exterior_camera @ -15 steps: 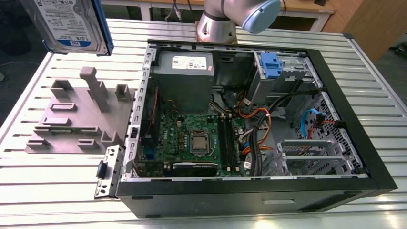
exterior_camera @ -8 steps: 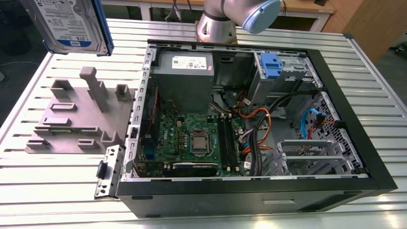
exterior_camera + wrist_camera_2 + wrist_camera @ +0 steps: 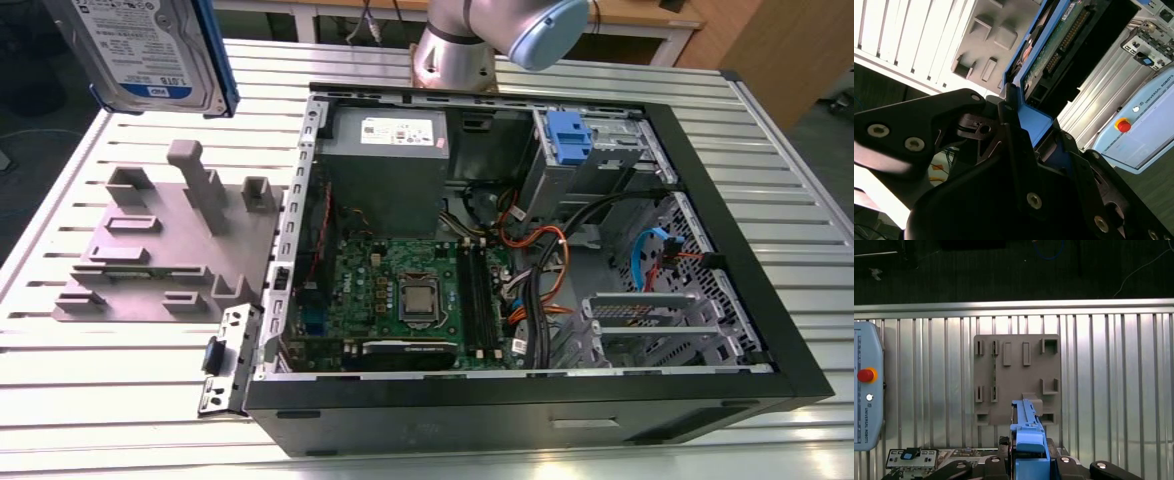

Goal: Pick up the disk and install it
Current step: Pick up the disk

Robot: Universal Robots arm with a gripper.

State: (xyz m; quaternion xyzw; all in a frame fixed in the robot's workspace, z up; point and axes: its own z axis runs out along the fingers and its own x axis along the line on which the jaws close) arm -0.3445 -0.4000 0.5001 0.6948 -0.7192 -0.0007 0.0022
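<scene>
The disk point(image 3: 147, 55), a silver-grey drive with a white-and-blue label in a blue bracket, hangs in the air at the exterior view's upper left, above the table's far corner. In both wrist views my gripper point(image 3: 1021, 125) is shut on the disk's blue bracket. The second wrist view shows the disk point(image 3: 1054, 45) from its circuit-board side. In the first wrist view the disk point(image 3: 1026, 425) stands edge-on in the gripper point(image 3: 1029, 455), over the near edge of the grey fixture plate point(image 3: 1016, 380).
An open computer case point(image 3: 747, 300) lies on the slatted metal table point(image 3: 120, 380), with a blue-latched drive bay point(image 3: 567, 135) at its far side. The grey fixture plate point(image 3: 160, 250) sits beside the case. A teach pendant point(image 3: 866, 390) lies on the table.
</scene>
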